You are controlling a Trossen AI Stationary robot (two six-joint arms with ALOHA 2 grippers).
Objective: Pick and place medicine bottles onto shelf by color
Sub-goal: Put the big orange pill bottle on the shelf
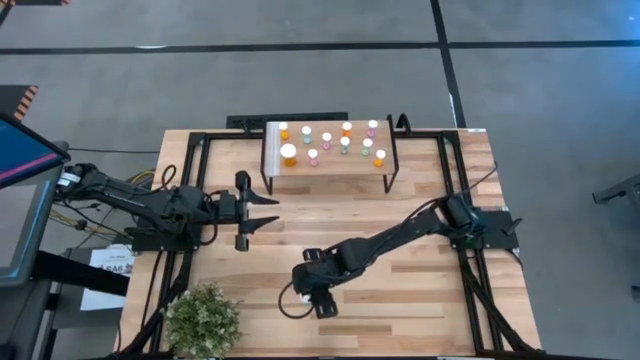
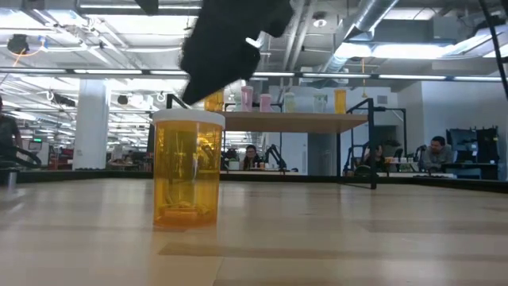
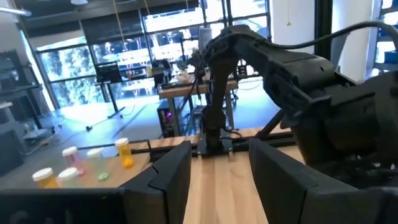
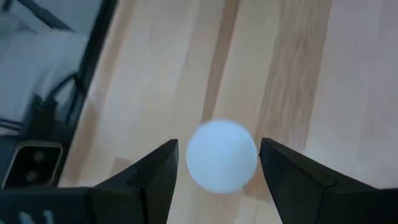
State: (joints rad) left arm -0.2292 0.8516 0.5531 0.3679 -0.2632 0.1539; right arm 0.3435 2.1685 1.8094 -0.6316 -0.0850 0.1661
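A large orange bottle [image 2: 188,171] with a white cap [image 4: 222,155] stands upright on the tabletop near its near edge. My right gripper [image 1: 315,292] hovers over it, pointing down and open, with a finger on either side of the cap [image 4: 222,168] and a small gap on each side. The gripper hides the bottle in the high view. The shelf [image 1: 345,168] stands at the far middle and carries several small orange, green and pink bottles and one larger orange bottle [image 1: 288,153]. My left gripper [image 1: 262,210] waits open at the left, above the table.
A potted plant [image 1: 203,318] stands at the near left corner. Black frame rails [image 1: 190,170] run along the table's sides. A screen [image 1: 20,160] stands off the left edge. People sit in the room beyond [image 2: 432,151]. Bare wood lies between the bottle and the shelf.
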